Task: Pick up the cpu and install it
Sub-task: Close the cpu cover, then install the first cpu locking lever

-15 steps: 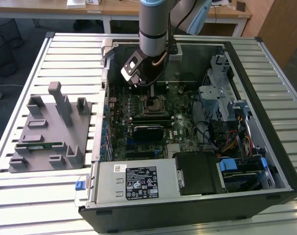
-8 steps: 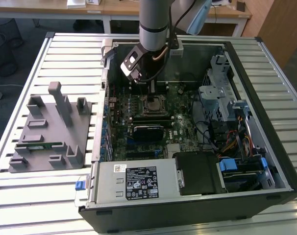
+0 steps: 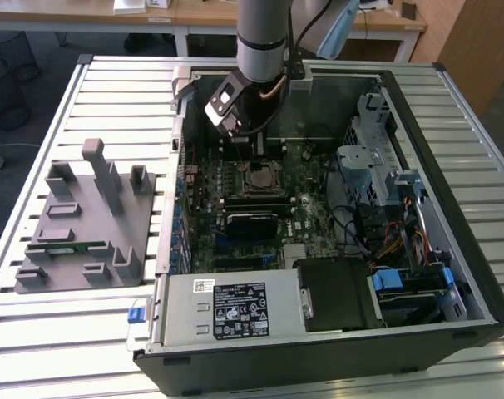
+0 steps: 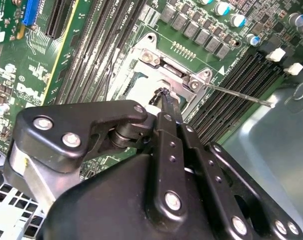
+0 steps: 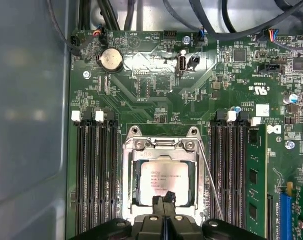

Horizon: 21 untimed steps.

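Note:
The cpu [image 5: 163, 179], a silver-grey square chip, lies flat inside the open motherboard socket [image 5: 129, 170], and the exterior view shows the cpu [image 3: 259, 176] in the middle of the board. My gripper [image 5: 166, 201] hangs right over the chip's near edge. Its two black fingers are pressed together with nothing between them. In the second wrist view my gripper [image 4: 164, 94] points its closed tips down at the socket frame [image 4: 150, 56]. Whether the tips touch the chip I cannot tell.
The thin socket lever [image 5: 211, 175] stands open beside the socket. Black memory slots [image 5: 94, 175] flank it, with a green memory module [image 5: 255, 175] in one of them. The open computer case [image 3: 452, 208] surrounds the board. A grey parts fixture [image 3: 77, 216] sits at the exterior view's left.

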Motion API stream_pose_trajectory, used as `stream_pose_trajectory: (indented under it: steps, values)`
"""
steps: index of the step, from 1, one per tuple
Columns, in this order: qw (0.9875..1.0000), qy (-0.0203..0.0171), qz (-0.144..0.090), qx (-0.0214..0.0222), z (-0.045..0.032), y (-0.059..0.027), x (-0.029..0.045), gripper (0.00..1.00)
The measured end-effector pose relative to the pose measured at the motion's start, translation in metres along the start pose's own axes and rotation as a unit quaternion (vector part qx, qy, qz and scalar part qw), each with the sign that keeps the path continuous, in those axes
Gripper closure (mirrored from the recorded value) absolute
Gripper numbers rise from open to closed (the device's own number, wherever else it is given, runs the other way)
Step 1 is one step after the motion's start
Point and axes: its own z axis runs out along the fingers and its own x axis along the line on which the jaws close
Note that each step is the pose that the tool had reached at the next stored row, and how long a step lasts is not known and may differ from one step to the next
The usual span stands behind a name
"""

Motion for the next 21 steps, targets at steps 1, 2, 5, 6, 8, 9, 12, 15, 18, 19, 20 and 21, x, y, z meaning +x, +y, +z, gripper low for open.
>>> stream_pose_trajectory:
  steps: [1, 2, 5, 6, 8, 9, 12, 15, 18, 19, 20, 21]
  values:
    - [1.0, 0.0, 0.0, 0.0, 0.0001, 0.0004, 0.0, 0.89]
    - [1.0, 0.0001, 0.0, 0.0, 0.0002, 0.0011, -0.0001, 0.89]
    - [1.0, 0.0, 0.0, 0.0, 0.0003, 0.0043, -0.0001, 0.89]
    - [1.0, 0.0, 0.0, 0.0, 0.0003, 0.0054, -0.0001, 0.89]
    - [1.0, 0.0, 0.0, 0.0, 0.0003, 0.0071, -0.0001, 0.89]
    - [1.0, 0.0, 0.0, 0.0, 0.0003, 0.008, -0.0001, 0.89]
    - [1.0, 0.0001, 0.0, 0.0, 0.0004, 0.0098, -0.0001, 0.89]
    - [1.0, -0.0002, 0.0, 0.0, 0.0004, 0.01, 0.0, 0.89]
    - [1.0, -0.0004, 0.0, 0.0, -0.0003, 0.01, 0.0, 0.89]
    - [1.0, -0.0004, 0.0, 0.0, -0.0008, 0.01, 0.0, 0.89]
    - [1.0, -0.0004, 0.0, 0.0, -0.0016, 0.01, -0.0001, 0.89]
    - [1.0, -0.0004, 0.0, -0.0004, -0.0026, 0.0101, 0.0, 0.89]
